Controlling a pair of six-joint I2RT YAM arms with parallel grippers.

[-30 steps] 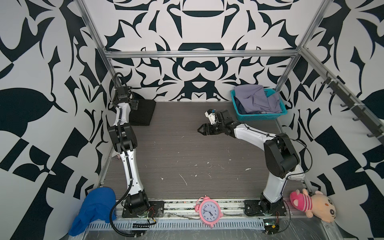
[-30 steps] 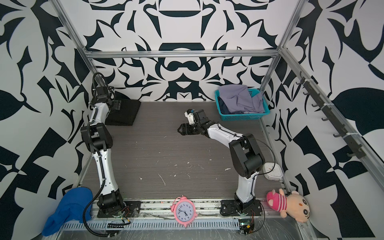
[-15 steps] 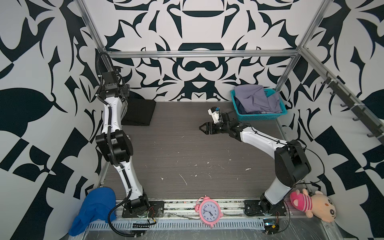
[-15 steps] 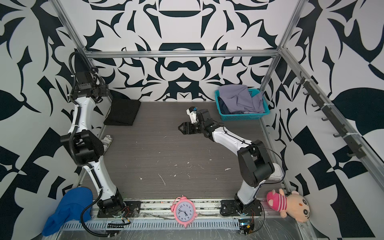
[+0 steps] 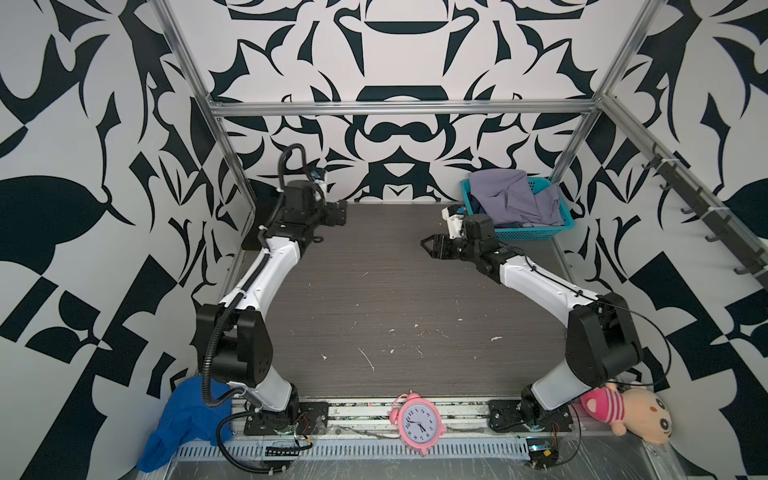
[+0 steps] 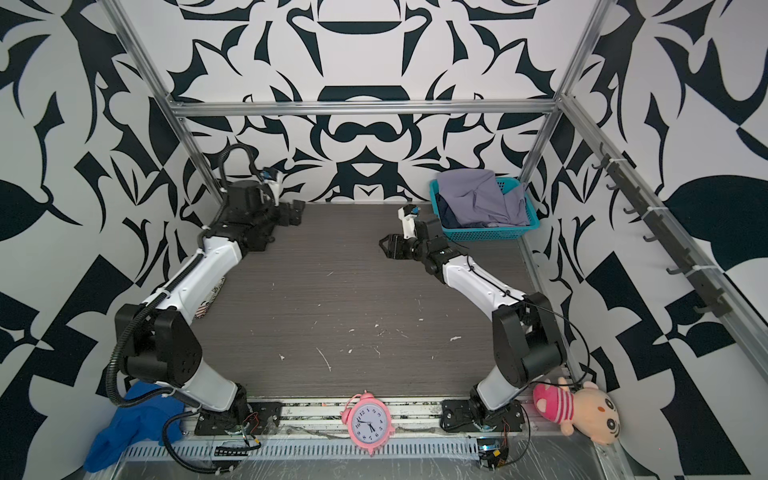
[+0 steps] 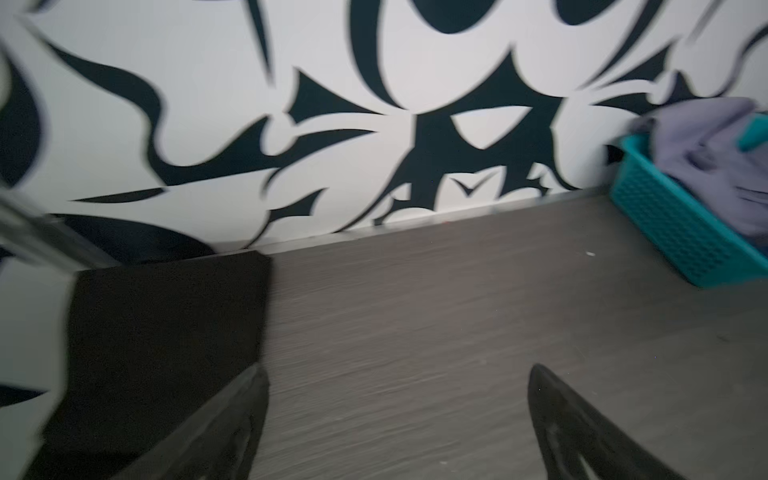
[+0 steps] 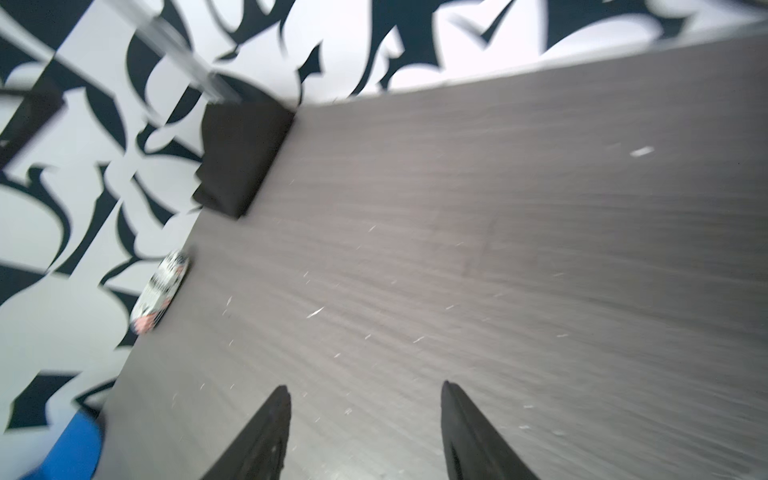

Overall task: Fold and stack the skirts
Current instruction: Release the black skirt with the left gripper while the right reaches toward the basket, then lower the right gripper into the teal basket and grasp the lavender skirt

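A bright blue knit cloth [image 5: 187,419] lies off the front-left corner of the surface [image 5: 374,291]. At the surface's left edge sits a small printed packet [image 8: 160,291]; its lettering is too blurred to read.

The black skirt [image 7: 166,324] lies folded flat in the far-left corner, against the wall. The left end effector [image 5: 340,212] is just beside it and points along the back wall, its fingers [image 7: 232,428] spread wide with nothing between them. In the left wrist view one finger overlaps the skirt's near edge; whether it touches cannot be told.

At the front middle stands a pink alarm clock [image 5: 417,424], its dial numbered 1 to 12.

The right end effector [image 5: 430,245] is over the back of the surface and points left, jaws apart and empty. The black skirt is well apart from it, across the surface. Just behind its wrist a teal basket [image 5: 536,232] sits in the far-right corner. The lavender-grey skirt [image 5: 515,199] is heaped in the basket, with the dark blue denim skirt [image 6: 448,214] showing under it.

A plush toy [image 5: 623,411] lies at the front right.
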